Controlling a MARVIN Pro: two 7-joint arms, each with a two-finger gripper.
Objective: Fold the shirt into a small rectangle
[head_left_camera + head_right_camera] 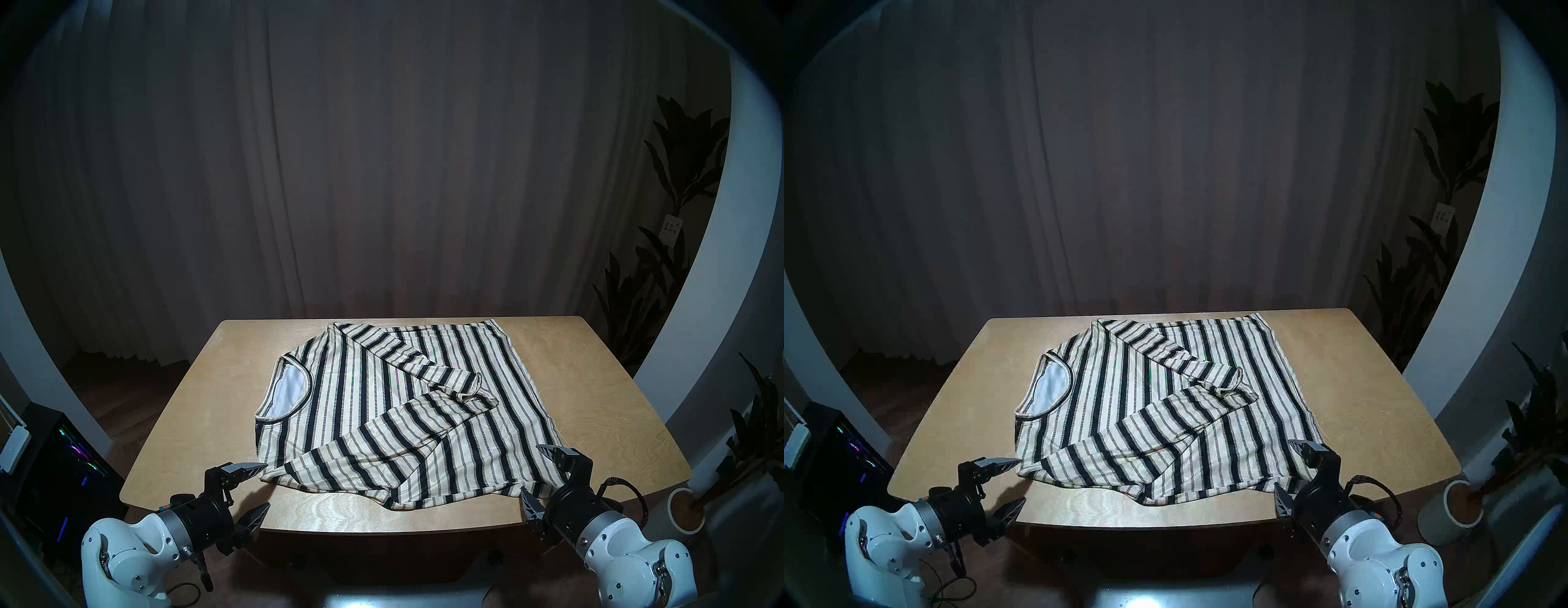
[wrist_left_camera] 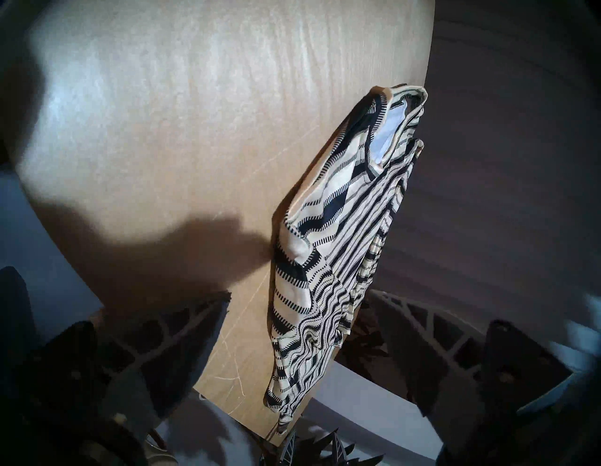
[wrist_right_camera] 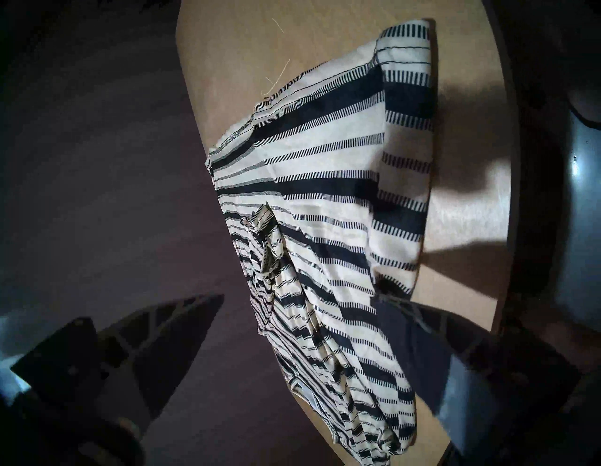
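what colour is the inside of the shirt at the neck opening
White, inside the shirt neckline; clearest in the head view.

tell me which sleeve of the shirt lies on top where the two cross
The far sleeve, running down from the shirt's back corner; its cuff overlaps the near sleeve.

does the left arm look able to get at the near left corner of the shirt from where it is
Probably yes: the left gripper is open beside the shirt, with only bare table between.

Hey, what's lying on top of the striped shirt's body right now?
Both sleeves lie folded across the shirt, their cuffs meeting near its middle on the table. The fabric they cover is hidden, and so is anything under the shirt.
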